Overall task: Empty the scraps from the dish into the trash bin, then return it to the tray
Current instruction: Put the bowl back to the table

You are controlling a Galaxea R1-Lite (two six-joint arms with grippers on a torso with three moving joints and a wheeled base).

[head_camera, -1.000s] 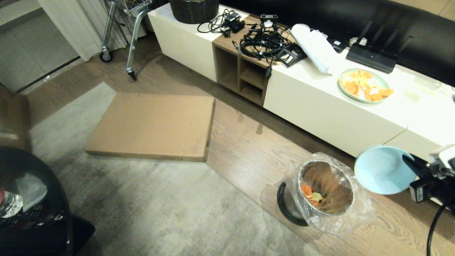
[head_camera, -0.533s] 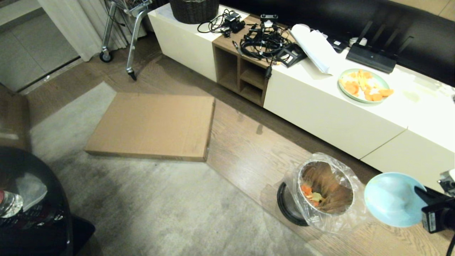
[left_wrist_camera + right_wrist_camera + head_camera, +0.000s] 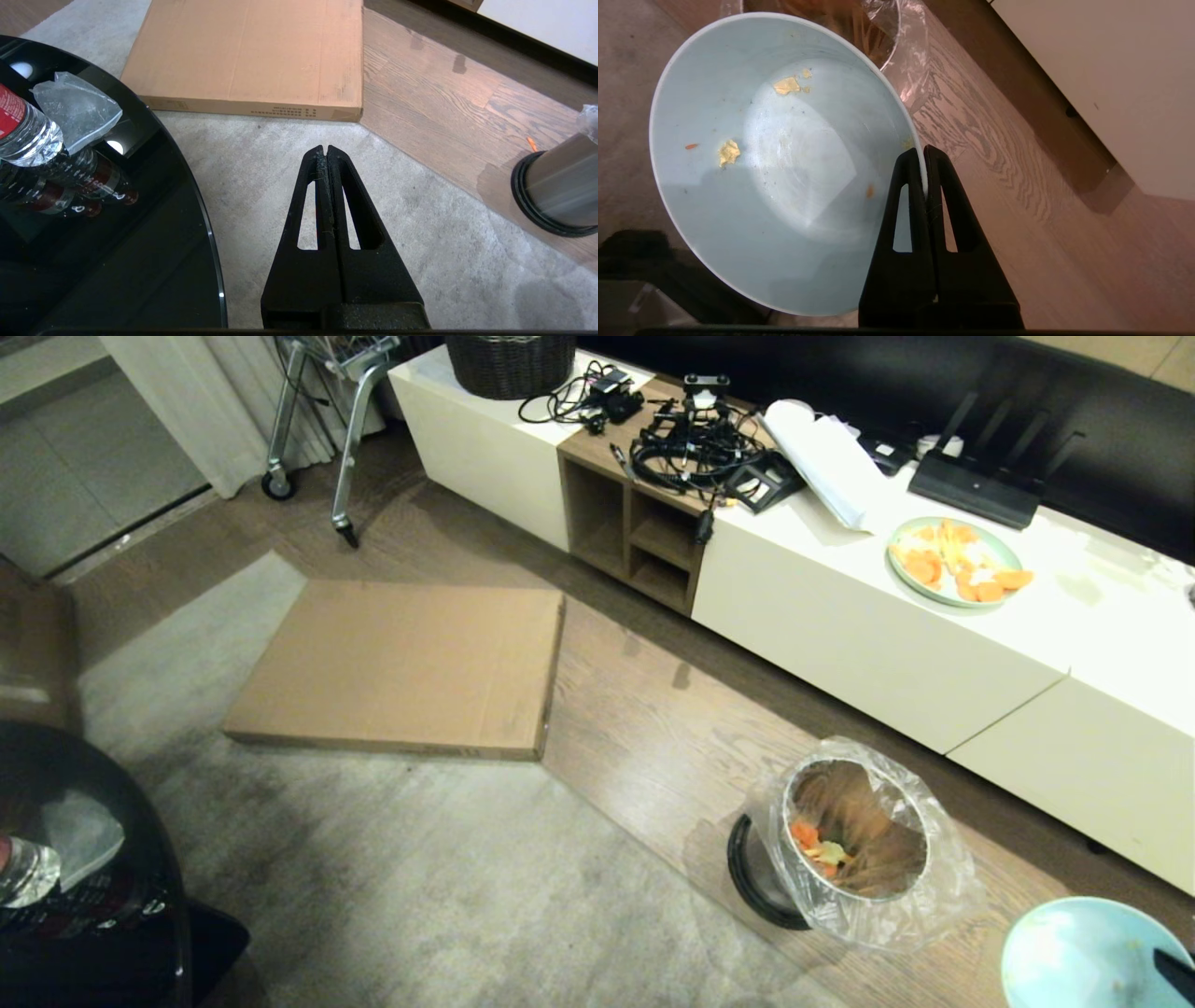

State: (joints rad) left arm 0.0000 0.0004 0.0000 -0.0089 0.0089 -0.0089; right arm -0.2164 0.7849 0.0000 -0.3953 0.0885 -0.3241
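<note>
Right wrist view: right end effector (image 3: 924, 161) clamped on dish (image 3: 784, 158) rim; rigid, light, glossy, likely slippery; thin-edge hold.

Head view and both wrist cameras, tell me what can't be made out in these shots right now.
- Tray: in no view, so where the dish goes back cannot be told.
- Right gripper: only a dark tip at the head view's lower right edge; the arm is out of frame.
- Dish in the head view: cut by the bottom edge.
- Trash bin: its floor is hidden under scraps and liner; the left wrist view shows only its lower part.
</note>
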